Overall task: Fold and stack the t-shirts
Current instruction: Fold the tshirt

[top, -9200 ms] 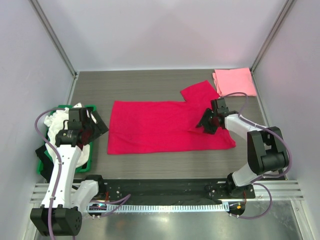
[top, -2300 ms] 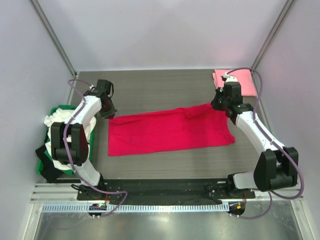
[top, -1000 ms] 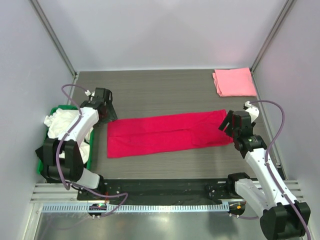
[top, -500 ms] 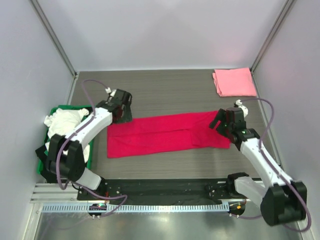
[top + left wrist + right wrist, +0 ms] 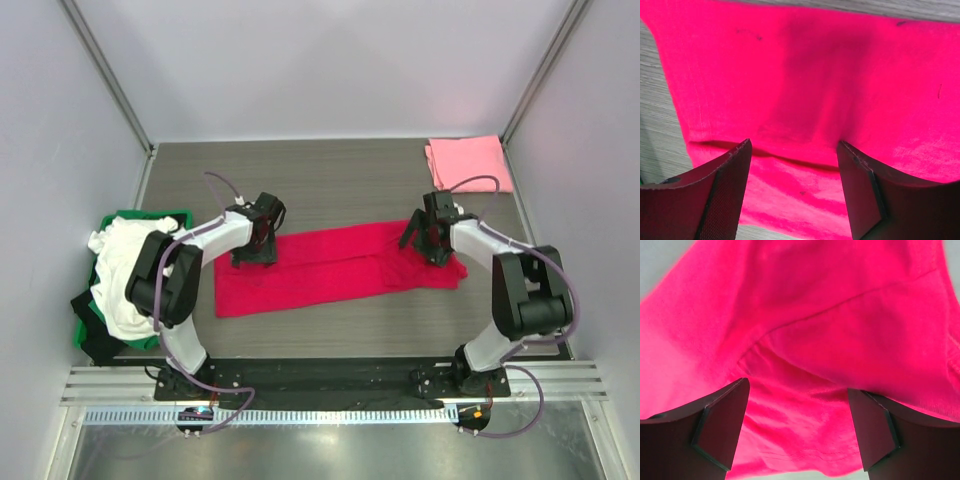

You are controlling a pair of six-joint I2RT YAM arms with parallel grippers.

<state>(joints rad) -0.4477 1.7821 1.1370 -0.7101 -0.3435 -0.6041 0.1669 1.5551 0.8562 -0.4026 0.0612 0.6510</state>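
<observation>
Both jaws are held wide open on the crimson-red t-shirt [image 5: 340, 265], laid as a long band across the middle of the bench [image 5: 330, 175]. The left gripper [image 5: 792, 150] and right gripper [image 5: 797, 387] are best closed evenly, so that both layers are pinched.

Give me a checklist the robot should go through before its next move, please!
1. Left gripper open over the left end of the red shirt: ok.
2. Right gripper open over its right end: ok.
3. Red shirt lying as one long strip: ok.
4. Fingers low enough to pinch the cloth: right ok, left cannot tell.
5. Pink shirt folded and out of the way in the far right corner: ok.
6. White shirt folded: not ok, bunched in the green crate.
</observation>
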